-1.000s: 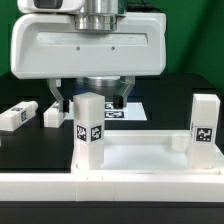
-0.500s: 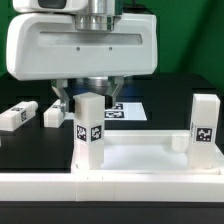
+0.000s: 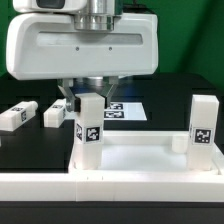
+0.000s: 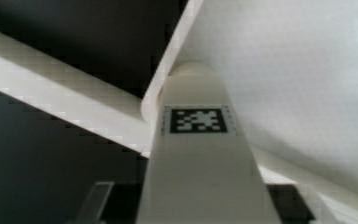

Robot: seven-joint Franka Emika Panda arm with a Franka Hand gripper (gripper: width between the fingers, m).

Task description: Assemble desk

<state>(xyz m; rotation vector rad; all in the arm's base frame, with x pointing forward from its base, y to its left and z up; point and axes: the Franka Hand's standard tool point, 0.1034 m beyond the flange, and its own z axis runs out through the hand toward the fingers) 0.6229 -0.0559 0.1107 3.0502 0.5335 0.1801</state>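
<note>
The white desk top [image 3: 150, 152] lies flat with two white tagged legs standing upright in its near corner sockets: one on the exterior view's left [image 3: 90, 128], one on the right [image 3: 204, 125]. My gripper [image 3: 88, 98] hangs over the left leg, one finger on each side of its top. In the wrist view that leg [image 4: 197, 150] fills the space between the fingers [image 4: 105, 202], so the jaws are closed on it. Two more legs, one [image 3: 17, 116] and the other [image 3: 53, 115], lie loose on the black table.
A long white rail wall [image 3: 110, 192] runs along the front of the exterior view, against the desk top. The marker board [image 3: 128, 110] lies flat behind the gripper. The gripper's wide white body hides the back of the table.
The two fingers have drawn closer together around the left leg's top, and the gripper has shifted slightly to the exterior view's left. The left leg has turned and the desk top has shifted slightly; the loose legs have not moved.
</note>
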